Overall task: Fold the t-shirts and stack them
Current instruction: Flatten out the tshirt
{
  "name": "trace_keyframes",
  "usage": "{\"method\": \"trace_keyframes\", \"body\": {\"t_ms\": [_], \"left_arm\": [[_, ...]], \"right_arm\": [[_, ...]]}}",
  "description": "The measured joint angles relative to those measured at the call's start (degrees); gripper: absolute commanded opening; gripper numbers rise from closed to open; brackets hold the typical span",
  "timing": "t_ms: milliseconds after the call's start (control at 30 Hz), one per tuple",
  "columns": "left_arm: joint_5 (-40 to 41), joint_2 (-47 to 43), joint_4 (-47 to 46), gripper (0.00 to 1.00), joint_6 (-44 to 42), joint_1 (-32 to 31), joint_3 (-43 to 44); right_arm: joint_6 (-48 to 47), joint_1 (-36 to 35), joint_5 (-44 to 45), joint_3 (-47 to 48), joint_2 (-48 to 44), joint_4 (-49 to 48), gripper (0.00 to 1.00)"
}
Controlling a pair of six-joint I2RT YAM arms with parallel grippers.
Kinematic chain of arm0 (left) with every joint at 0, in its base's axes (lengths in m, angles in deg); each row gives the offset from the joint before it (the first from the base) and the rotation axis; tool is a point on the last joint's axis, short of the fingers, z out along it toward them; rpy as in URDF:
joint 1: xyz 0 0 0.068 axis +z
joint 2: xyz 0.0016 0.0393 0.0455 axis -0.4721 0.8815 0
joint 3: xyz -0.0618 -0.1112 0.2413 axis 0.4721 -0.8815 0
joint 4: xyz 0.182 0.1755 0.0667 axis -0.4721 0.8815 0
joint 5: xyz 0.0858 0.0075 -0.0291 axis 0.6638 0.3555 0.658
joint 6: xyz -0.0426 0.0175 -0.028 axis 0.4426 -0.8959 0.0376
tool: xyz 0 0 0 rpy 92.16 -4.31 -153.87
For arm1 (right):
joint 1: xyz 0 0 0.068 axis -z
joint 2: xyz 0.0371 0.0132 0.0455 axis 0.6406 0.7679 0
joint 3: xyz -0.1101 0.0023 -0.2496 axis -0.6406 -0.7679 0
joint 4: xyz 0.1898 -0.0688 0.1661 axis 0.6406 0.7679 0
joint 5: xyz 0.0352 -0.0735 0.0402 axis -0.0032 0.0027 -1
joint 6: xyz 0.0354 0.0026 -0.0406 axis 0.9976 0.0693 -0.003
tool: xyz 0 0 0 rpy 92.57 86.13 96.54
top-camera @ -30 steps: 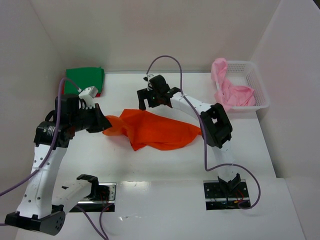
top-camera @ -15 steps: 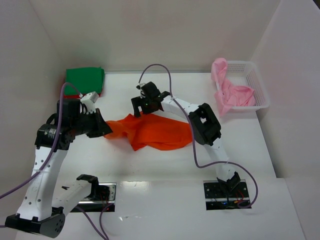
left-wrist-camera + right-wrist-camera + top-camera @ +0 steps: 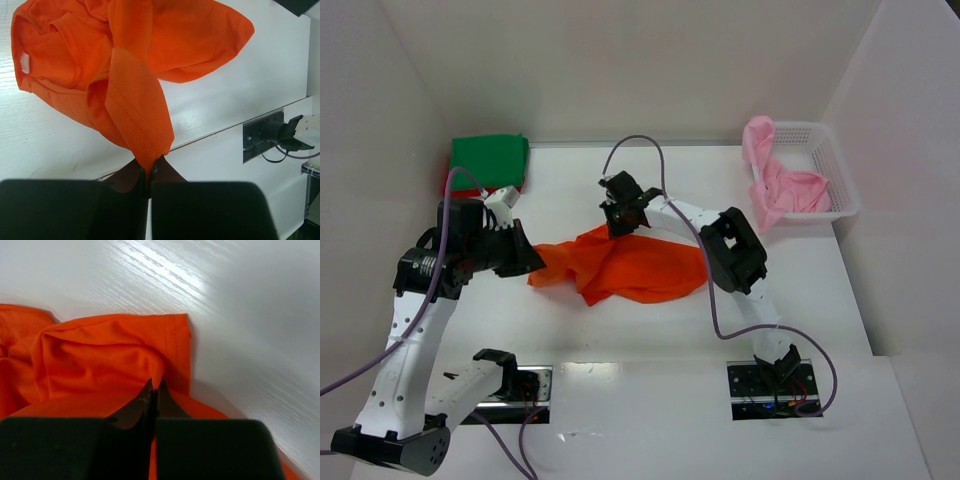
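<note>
Left claw (image 3: 148, 172) pinches a ribbed knit fold of the crumpled orange t-shirt (image 3: 640, 265) at its left end; right claw (image 3: 154, 390) is pressed together on a hemmed corner at the shirt's far edge. Soft cloth lies bunched between them on the white wood-grain table (image 3: 800, 290)
</note>
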Motion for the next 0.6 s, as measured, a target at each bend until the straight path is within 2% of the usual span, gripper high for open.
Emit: {"method": "trace_keyframes", "body": {"t_ms": [100, 233, 433, 600], "left_arm": [[0.00, 0.07, -0.44, 0.00, 0.00, 0.00, 0.00], [0.00, 0.46, -1.27, 0.00, 0.00, 0.00, -0.26], [0.15, 2.80, -2.54, 0.00, 0.00, 0.00, -1.18], [0.61, 5.03, -4.22, 0.00, -0.11, 0.00, -2.95]], "right_arm": [[0.13, 0.00, 2.91, -0.83, -2.86, 1.38, 0.00], [0.87, 0.00, 6.99, -4.90, -12.72, 2.29, 0.00], [5.92, 0.04, 12.15, -16.52, -37.00, 0.44, 0.00], [14.93, -0.02, 11.28, -35.19, -58.38, -2.27, 0.08]]}}
